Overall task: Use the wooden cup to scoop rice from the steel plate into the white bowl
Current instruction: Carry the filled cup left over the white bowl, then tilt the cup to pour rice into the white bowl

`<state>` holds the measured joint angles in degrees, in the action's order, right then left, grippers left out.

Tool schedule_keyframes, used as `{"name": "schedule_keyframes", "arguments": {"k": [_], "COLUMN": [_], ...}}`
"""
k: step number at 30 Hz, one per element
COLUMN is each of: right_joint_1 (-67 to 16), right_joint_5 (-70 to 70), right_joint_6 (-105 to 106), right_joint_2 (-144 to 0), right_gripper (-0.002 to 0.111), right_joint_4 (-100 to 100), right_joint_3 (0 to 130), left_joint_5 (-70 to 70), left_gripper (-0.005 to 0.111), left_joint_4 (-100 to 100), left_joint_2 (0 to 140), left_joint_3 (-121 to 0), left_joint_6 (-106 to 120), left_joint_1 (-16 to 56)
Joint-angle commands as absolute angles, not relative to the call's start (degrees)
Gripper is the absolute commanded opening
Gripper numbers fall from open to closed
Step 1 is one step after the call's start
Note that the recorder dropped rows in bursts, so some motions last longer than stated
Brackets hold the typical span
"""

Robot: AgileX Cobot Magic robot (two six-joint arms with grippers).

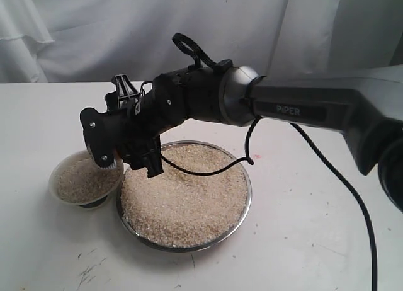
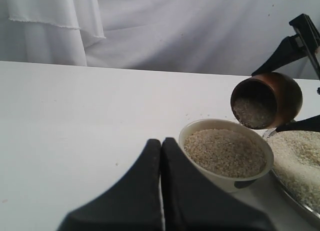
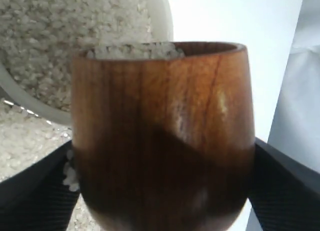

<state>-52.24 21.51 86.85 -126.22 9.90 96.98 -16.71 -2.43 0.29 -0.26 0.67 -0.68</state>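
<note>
- Bare white tabletop (image 1: 302, 253) fills the near ground and carries both dishes, with a few dark scuffs at its near left.
- Reaching in from the right and across the plate, the right arm (image 1: 327, 108) bears the white word "PIPER" on its dark housing. No other writing is legible.
- At the middle sits the steel plate (image 1: 249, 196), heaped almost to its rim with rice (image 1: 182, 203), the supply to scoop from.
- Above the bowl's right edge, the right gripper (image 1: 124, 151) has its jaws spread wide around the wooden cup (image 2: 285, 98), one finger on each side.
- Left of the bowl and apart from it, the left gripper (image 2: 161, 146) is closed on nothing, fingers pressed together, apparently parked out of the way.
- Just left of the plate stands the white bowl (image 2: 215, 176), so the cup needs only a short swing. It already holds plenty of rice, so the task looks well along.
- That cup is tipped with its mouth toward the bowl and grains at its lower lip, a pouring attitude. Whether any grains are falling cannot be told.
</note>
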Motion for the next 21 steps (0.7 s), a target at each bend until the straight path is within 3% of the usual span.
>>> {"name": "schedule_keyframes", "arguments": {"k": [1,21], "right_joint_1": [-52.64,-54.28], "right_joint_5": [16.24,12.07], "right_joint_6": [85.93,84.79], "right_joint_2": [-125.81,-127.63], "right_gripper": [0.000,0.000], "right_joint_4": [7.93,-5.14], "right_joint_3": [97.66,97.66], "left_joint_5": [-16.34,-16.34], "left_gripper": [0.000,0.000], "left_joint_4": [-2.48,-2.48], "left_joint_2": [0.00,0.00], "left_joint_3": [0.00,0.00], "left_joint_6": [0.49,0.49], "left_joint_1": [-0.60,-0.60]}}
